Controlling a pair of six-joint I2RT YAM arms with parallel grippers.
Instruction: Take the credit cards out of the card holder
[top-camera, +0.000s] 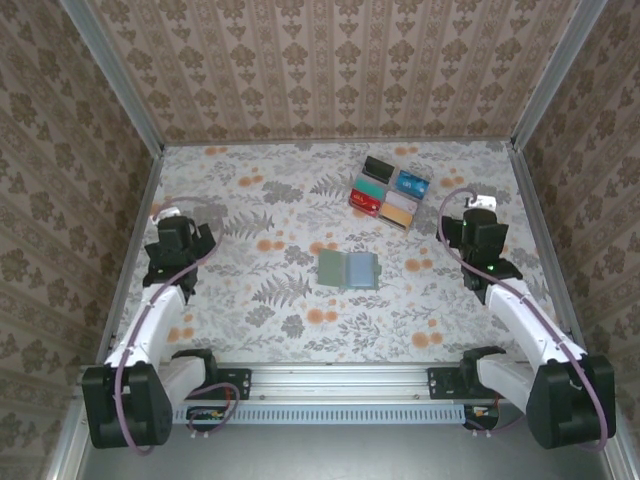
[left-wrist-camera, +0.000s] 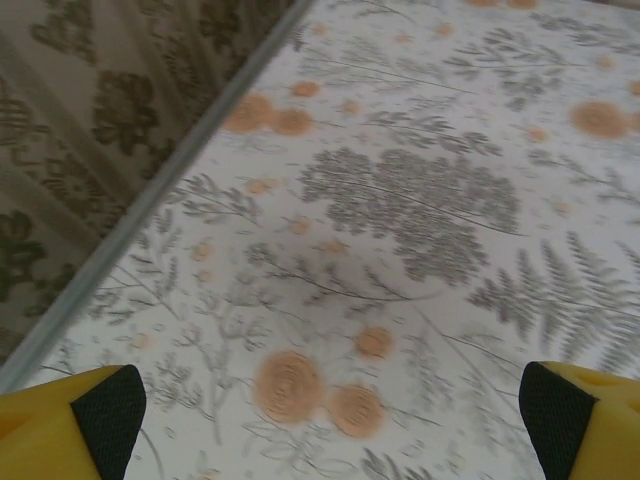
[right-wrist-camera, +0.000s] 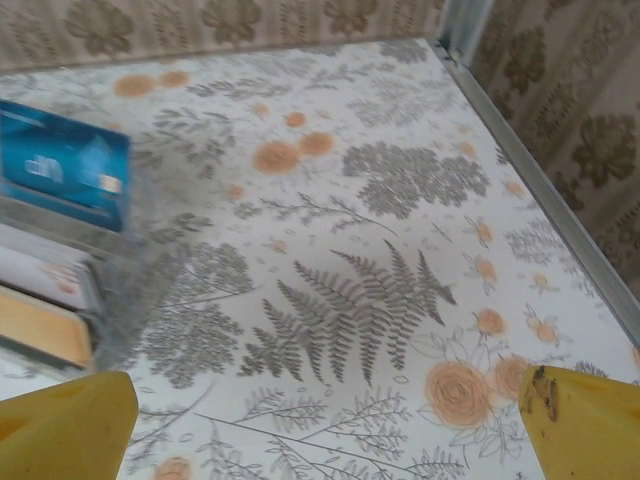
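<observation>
The card holder (top-camera: 347, 269) is pictured lying open at centre frame on the desk (top-camera: 250, 310), the credit cards (top-camera: 390, 190) grouped upper right, while the left hand (left-wrist-camera: 335, 425) and right hand (right-wrist-camera: 325, 425), both spread empty, are best drawn clear without cards being nudged.

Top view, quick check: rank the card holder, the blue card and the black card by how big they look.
1. card holder, lying open: clearly the largest.
2. blue card and black card: they look about alike, so I won't rank one over the other.
</observation>
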